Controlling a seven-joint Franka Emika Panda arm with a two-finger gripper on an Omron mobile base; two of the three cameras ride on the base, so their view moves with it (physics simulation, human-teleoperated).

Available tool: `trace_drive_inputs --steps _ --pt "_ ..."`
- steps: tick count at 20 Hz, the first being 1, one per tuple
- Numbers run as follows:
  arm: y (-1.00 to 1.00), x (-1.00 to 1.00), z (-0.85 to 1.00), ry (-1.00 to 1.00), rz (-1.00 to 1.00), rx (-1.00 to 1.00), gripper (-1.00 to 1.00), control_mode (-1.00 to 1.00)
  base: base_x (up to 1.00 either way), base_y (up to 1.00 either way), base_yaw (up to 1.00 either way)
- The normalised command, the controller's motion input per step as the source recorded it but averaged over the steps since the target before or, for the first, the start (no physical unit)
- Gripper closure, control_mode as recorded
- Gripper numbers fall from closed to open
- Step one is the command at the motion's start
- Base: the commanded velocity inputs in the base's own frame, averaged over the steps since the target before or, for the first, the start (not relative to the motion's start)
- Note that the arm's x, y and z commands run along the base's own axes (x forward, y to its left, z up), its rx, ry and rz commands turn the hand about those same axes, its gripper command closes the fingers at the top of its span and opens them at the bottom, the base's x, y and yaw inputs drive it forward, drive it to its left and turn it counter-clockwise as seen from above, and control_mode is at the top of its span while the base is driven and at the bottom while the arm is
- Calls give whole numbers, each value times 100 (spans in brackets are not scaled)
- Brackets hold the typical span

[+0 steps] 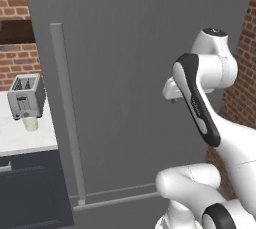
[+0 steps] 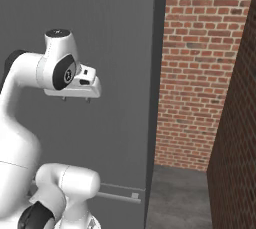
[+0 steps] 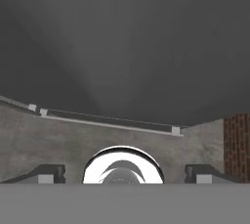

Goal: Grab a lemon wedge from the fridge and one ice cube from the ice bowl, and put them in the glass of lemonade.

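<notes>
– What surfaces carry things here?

– A pale counter [image 1: 22, 138] at the far left, over a dark cabinet front. A silver toaster [image 1: 25, 95] stands on it, with the glass of lemonade [image 1: 31, 123] (a small tumbler of pale liquid) just in front of the toaster, touching or nearly so.

– And the floor?

– A grey floor [image 2: 180, 198] runs between the brick walls. The fridge [image 1: 140, 73], tall and dark grey, stands on it with its door closed.
</notes>
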Motion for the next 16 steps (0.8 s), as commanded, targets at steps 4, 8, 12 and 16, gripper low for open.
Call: trace_drive_inputs --steps 4,8,12,16 --pt "16 -68 -33 1 1 0 -100 -100 0 0 0" --pt "0 -36 -37 10 5 0 -100 -100 0 0 0" --pt "11 -13 -23 11 -1 0 -100 -100 0 0 0" --pt "72 -13 -25 0 -15 0 -100 -100 0 0 0"
